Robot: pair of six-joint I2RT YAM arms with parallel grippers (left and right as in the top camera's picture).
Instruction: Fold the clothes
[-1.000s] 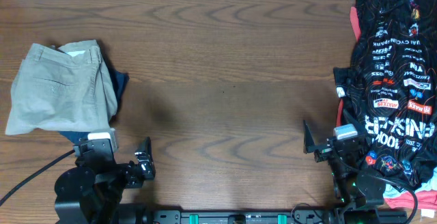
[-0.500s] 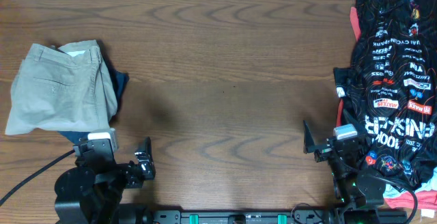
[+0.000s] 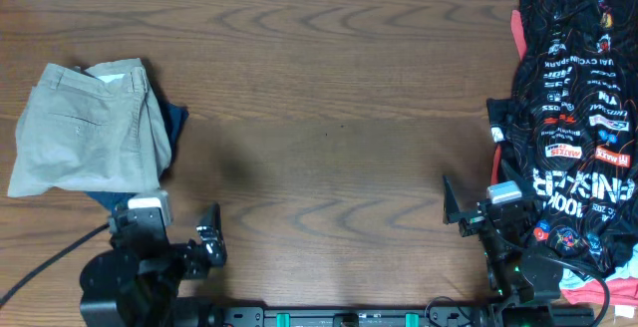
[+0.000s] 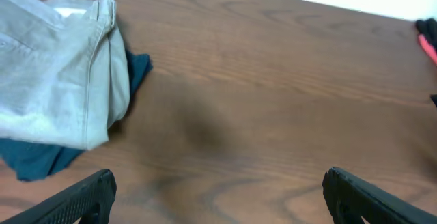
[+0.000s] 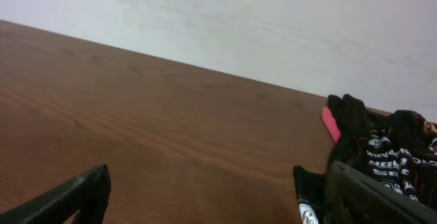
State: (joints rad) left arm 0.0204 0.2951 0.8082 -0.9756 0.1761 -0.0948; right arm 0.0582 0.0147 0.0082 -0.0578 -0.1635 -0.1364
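The khaki-beige shorts (image 3: 92,128) lie folded at the left of the table, on top of a dark navy garment (image 3: 175,123). They also show in the left wrist view (image 4: 54,74), upper left. My left gripper (image 4: 218,200) is open and empty near the front edge, below and right of the shorts. My right gripper (image 5: 218,197) is open and empty at the front right, next to a black printed jersey (image 3: 573,118).
The jersey pile fills the right side, with red fabric (image 3: 518,28) peeking out beneath it; its edge shows in the right wrist view (image 5: 369,142). The navy garment shows under the shorts in the left wrist view (image 4: 41,157). Bare brown wooden table (image 3: 329,118) lies between the piles.
The left arm has barely moved. The clothes and right arm have not moved.
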